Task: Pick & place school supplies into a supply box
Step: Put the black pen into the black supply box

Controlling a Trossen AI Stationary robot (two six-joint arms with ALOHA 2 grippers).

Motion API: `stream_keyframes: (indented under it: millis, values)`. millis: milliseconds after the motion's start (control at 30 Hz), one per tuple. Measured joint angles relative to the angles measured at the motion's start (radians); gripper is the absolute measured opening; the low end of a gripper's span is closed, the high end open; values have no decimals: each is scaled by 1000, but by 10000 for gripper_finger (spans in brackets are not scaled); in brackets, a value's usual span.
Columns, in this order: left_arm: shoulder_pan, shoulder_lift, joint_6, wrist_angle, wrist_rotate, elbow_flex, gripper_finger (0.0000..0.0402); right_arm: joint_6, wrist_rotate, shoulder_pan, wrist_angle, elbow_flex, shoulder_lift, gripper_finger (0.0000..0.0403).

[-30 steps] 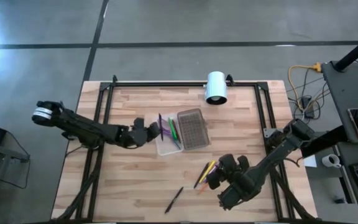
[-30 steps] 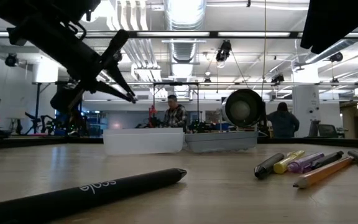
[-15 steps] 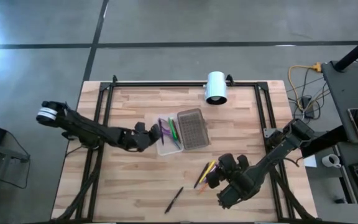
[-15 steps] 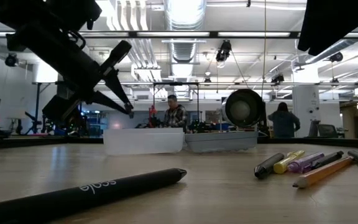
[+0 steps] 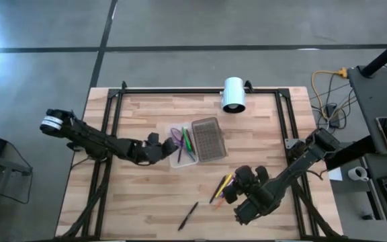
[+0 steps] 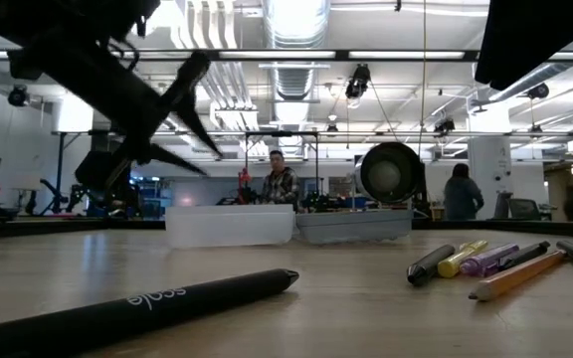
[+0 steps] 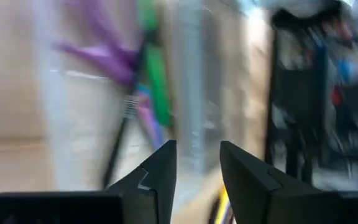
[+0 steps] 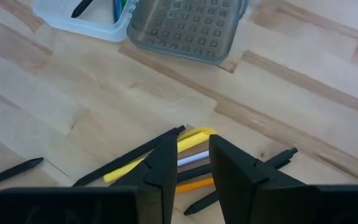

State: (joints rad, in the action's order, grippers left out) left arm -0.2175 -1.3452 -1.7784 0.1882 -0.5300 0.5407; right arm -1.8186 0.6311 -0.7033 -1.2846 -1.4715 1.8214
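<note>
1. Pale wooden plank counter (image 5: 146,195), w/ open workshop showing behind it.
2. Left claw (image 5: 162,149) is hovering spread & empty beside clear grey plastic supply box (image 5: 180,160); purple-handled scissors (image 5: 175,137) lying inside.
3. Right claw (image 5: 232,190), fingers apart, gripping nothing, is sitting nearer the loose pens & pencils (image 5: 220,188), long axes diagonal.
4. Lone black pen (image 5: 188,216) is lying near front edge; open room around.
</note>
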Motion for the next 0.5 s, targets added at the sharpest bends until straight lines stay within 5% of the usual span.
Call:
stream_keyframes:
  millis: [133,233,500]
  values:
    - [-48,35,372,148,170,1,108,106,-7,-1,17,-5,0,90]
    - [-109,38,468,90,296,41,107,214,-17,-1,35,-6,0,93]
    - [-263,-100,407,-676,174,422,107,298,-39,8,37,-5,0,88]
